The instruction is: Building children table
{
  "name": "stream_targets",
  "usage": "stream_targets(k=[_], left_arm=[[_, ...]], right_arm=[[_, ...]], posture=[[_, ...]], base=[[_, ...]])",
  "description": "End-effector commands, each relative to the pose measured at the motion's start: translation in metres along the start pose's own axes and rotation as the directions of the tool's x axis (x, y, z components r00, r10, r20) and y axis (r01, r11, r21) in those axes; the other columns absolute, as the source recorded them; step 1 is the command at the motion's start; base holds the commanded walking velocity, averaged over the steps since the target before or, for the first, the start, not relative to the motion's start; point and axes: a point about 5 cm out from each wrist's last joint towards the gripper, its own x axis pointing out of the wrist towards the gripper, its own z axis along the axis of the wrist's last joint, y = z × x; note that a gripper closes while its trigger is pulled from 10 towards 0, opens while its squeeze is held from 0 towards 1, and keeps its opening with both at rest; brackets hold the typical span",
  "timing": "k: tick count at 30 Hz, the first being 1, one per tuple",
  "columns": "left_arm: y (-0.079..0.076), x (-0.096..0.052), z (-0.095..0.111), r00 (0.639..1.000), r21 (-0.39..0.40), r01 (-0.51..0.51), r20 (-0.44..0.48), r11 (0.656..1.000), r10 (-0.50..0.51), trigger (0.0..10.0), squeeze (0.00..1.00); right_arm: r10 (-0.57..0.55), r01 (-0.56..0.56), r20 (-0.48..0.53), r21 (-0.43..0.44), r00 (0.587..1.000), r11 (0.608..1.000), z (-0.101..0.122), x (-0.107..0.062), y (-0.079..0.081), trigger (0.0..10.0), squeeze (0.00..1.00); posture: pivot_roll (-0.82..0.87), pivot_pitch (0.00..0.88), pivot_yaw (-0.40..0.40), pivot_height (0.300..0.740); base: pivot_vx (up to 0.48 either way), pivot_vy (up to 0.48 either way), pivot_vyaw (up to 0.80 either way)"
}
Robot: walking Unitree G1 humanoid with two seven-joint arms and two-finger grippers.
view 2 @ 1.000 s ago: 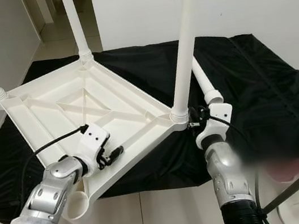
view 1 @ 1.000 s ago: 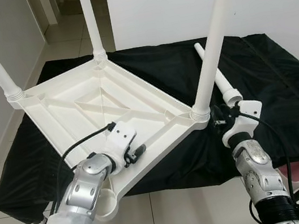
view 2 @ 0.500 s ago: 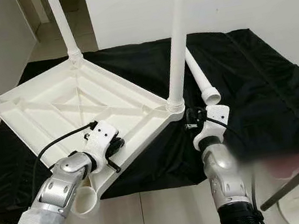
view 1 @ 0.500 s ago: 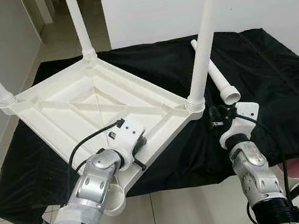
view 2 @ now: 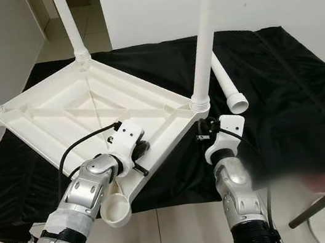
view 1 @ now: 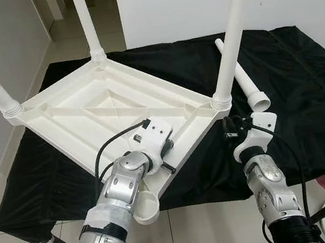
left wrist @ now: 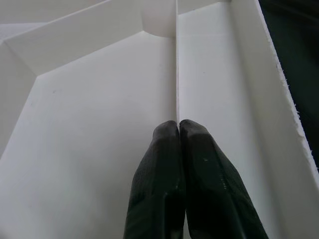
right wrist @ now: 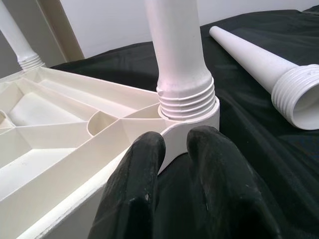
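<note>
Loose leg [view 1: 244, 85]: lies on counter [view 1: 304, 73] at one o'clock from right claw [view 1: 231, 130], axis running twelve-to-five; left claw [left wrist: 178, 130] clenched on tabletop [view 1: 85, 109] rib; right claw's grip: cannot tell.

No readable text, labels, brands or numbers anywhere.

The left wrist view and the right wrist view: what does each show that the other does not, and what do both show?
The left wrist view alone gives a close look at a thin rib inside the table top, with the left gripper pinched shut on it.

The right wrist view alone gives the screwed-in leg at its threaded corner socket, the loose leg lying on the black cloth, and the right gripper just below that corner.

Both show the white ribbed underside of the upturned table top and a gripper's two black fingers.
</note>
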Motion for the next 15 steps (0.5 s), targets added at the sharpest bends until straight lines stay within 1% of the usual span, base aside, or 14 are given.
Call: stream_targets(k=[1, 3, 4, 5, 6, 8, 9, 10, 13, 14, 15], left_arm=[[0.017, -0.001, 0.019, 0.937, -0.007, -0.341, 0.081, 0.94, 0.341, 10.0, 0.0], [0.01, 0.0, 0.023, 0.952, -0.005, -0.285, 0.112, 0.958, 0.284, 10.0, 0.0], [0.01, 0.0, 0.023, 0.952, -0.005, -0.285, 0.112, 0.958, 0.284, 10.0, 0.0], [0.008, -0.001, 0.024, 0.96, -0.031, -0.243, 0.133, 0.97, 0.245, 10.0, 0.17], [0.007, -0.002, 0.025, 0.965, -0.062, -0.205, 0.154, 0.977, 0.212, 10.0, 1.0], [0.006, -0.006, 0.03, 0.962, -0.061, -0.168, 0.207, 0.984, 0.177, 10.0, 1.0], [0.006, -0.006, 0.03, 0.962, -0.061, -0.168, 0.207, 0.984, 0.177, 10.0, 1.0], [0.007, -0.009, 0.033, 0.96, -0.043, -0.153, 0.233, 0.987, 0.159, 10.0, 1.0], [0.007, -0.011, 0.035, 0.958, -0.029, -0.144, 0.248, 0.989, 0.147, 10.0, 1.0], [0.008, -0.017, 0.038, 0.952, -0.003, -0.118, 0.285, 0.993, 0.114, 10.0, 0.0], [0.008, -0.022, 0.04, 0.947, 0.018, -0.1, 0.309, 0.995, 0.09, 10.0, 0.0]], right_arm=[[-0.005, 0.005, 0.0, 0.0, 1.0, 1.0, -0.001, -0.002, 0.0, 10.0, 0.0], [-0.001, 0.001, 0.0, 0.002, 1.0, 1.0, -0.001, -0.001, 0.002, 10.0, 0.0], [-0.001, 0.001, 0.0, 0.002, 1.0, 1.0, -0.001, -0.001, 0.002, 10.0, 0.0], [0.001, -0.001, -0.001, 0.001, 1.0, 1.0, -0.002, -0.001, 0.002, 10.0, 0.0], [0.003, -0.003, -0.002, 0.001, 1.0, 1.0, -0.002, -0.001, 0.002, 10.0, 0.0], [0.005, -0.005, -0.003, 0.001, 1.0, 1.0, -0.002, -0.001, 0.003, 10.0, 0.0], [0.005, -0.005, -0.003, 0.001, 1.0, 1.0, -0.002, -0.001, 0.003, 10.0, 0.0], [0.007, -0.007, -0.005, 0.001, 1.0, 1.0, -0.003, -0.002, 0.003, 10.0, 0.0], [0.007, -0.007, -0.007, 0.0, 1.0, 1.0, -0.003, -0.002, 0.003, 10.0, 0.0], [0.012, -0.013, -0.011, -0.002, 1.0, 1.0, -0.004, -0.002, 0.003, 10.0, 0.0], [0.016, -0.016, -0.013, -0.004, 1.0, 1.0, -0.005, -0.003, 0.003, 10.0, 0.0]], posture=[[-0.03, 0.02, 0.033, 0.74], [-0.03, 0.018, 0.033, 0.74], [-0.03, 0.018, 0.033, 0.74], [-0.03, 0.014, 0.033, 0.74], [-0.03, 0.013, 0.033, 0.74], [-0.03, 0.013, 0.031, 0.74], [-0.03, 0.013, 0.031, 0.74], [-0.03, 0.012, 0.029, 0.74], [-0.03, 0.009, 0.026, 0.74], [-0.03, 0.007, 0.024, 0.74], [-0.03, 0.007, 0.024, 0.74]], base=[[0.0, 0.0, 0.0], [0.0, 0.0, 0.0], [0.0, 0.0, 0.0], [0.0, 0.0, 0.0], [0.0, 0.0, 0.0], [0.0, 0.0, 0.0], [0.0, 0.0, 0.0], [0.0, 0.0, 0.0], [0.0, 0.0, 0.0], [0.0, 0.0, 0.0], [0.0, 0.0, 0.0]])
